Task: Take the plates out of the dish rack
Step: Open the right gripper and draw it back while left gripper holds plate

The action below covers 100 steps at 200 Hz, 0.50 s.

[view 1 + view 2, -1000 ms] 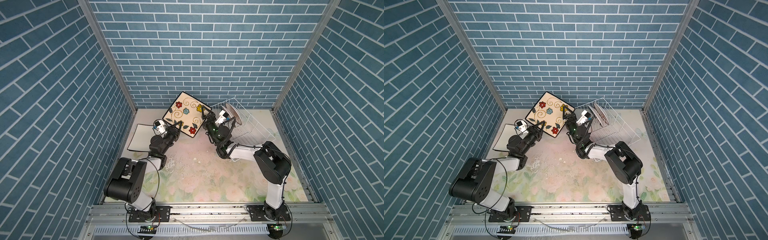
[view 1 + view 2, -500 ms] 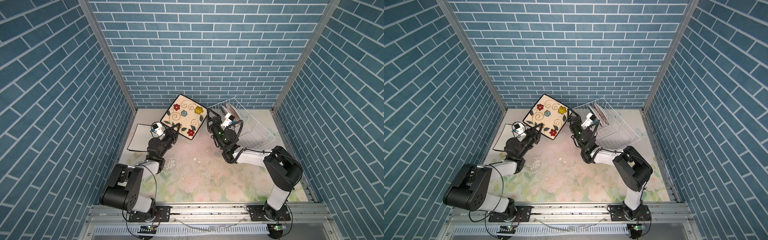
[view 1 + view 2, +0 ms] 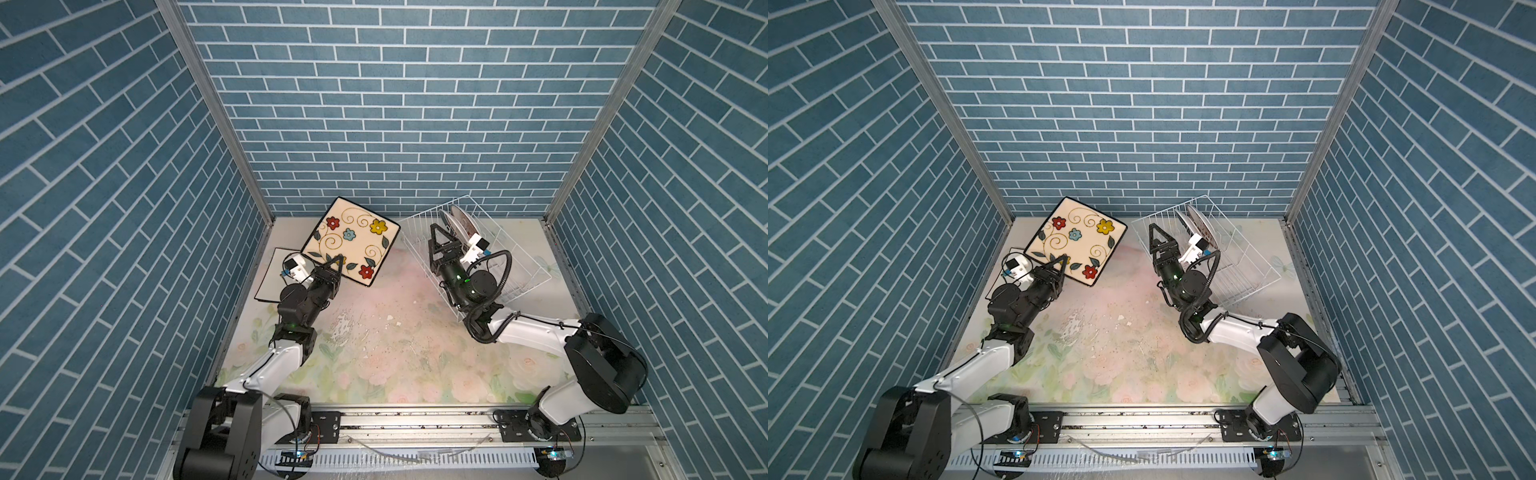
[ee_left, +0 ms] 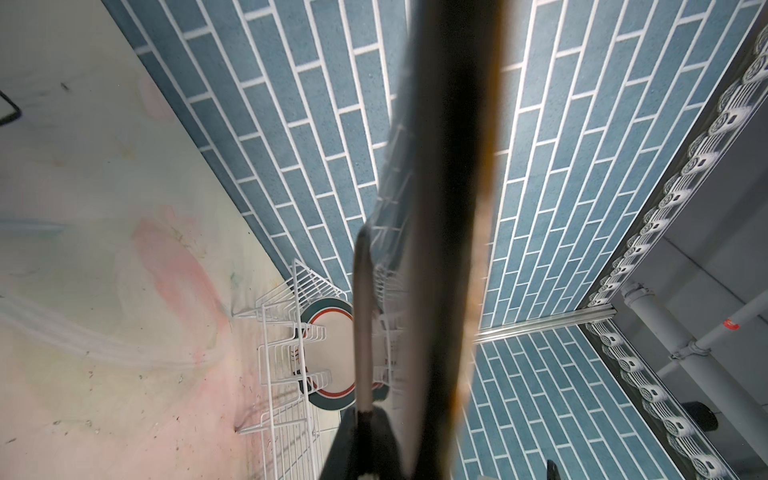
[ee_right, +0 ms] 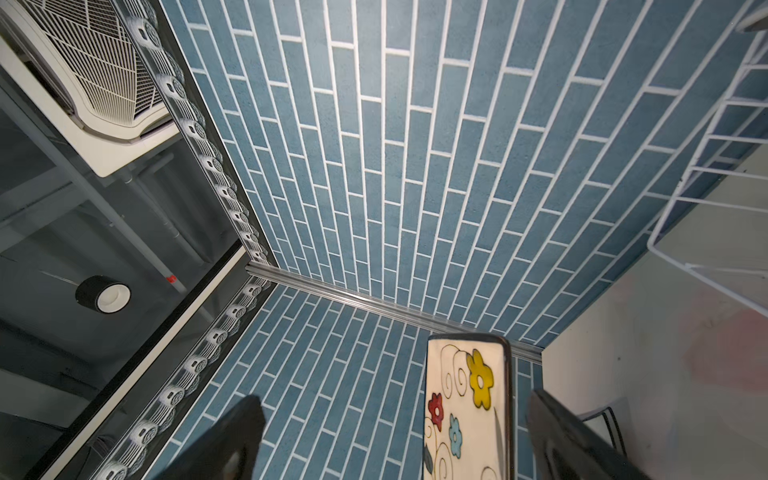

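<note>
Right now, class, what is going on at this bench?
A two-armed robot is emptying a dish rack. The left gripper is shut on a flowered plate and holds it tilted above the table at the back left. A white plate lies flat beneath it. The right gripper is open by the rack and holds nothing. Two round plates stand in the rack.

Two square plates (image 3: 353,235), two round plates (image 3: 462,220), one dish rack (image 3: 527,266).
</note>
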### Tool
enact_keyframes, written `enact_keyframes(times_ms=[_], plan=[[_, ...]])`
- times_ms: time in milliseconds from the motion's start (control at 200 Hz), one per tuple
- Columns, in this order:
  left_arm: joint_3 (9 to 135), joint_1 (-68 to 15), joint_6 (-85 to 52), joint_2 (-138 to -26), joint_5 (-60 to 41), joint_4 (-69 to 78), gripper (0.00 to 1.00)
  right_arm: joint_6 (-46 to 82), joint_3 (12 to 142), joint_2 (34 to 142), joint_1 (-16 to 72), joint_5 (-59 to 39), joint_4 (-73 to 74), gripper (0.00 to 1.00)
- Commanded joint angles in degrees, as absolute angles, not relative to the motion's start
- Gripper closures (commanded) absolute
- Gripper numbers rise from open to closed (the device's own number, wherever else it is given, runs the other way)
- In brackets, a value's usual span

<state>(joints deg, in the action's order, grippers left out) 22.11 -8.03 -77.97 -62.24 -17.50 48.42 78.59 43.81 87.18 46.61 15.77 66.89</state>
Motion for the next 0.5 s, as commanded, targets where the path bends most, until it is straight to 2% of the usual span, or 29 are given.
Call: enact_keyframes(times_ms=[0, 150, 365, 495], plan=[[23.51, -7.39, -75.28, -54.87, -15.58, 48.85, 1.0, 74.97, 41.25, 83.99, 46.73, 13.44, 62.66, 0.01], [23.75, -5.99, -73.86, -48.16, -13.92, 37.65, 1.0, 71.69, 39.59, 80.32, 46.74, 10.36, 56.04, 0.01], [22.51, -2.69, -74.17, -43.41, -12.92, 30.2, 1.0, 67.41, 36.93, 73.83, 46.73, 8.8, 47.36, 0.01], [22.3, 0.8, -75.85, -42.11, -13.7, 27.38, 1.0, 61.85, 38.83, 68.26, 46.77, 8.32, 35.11, 0.01]])
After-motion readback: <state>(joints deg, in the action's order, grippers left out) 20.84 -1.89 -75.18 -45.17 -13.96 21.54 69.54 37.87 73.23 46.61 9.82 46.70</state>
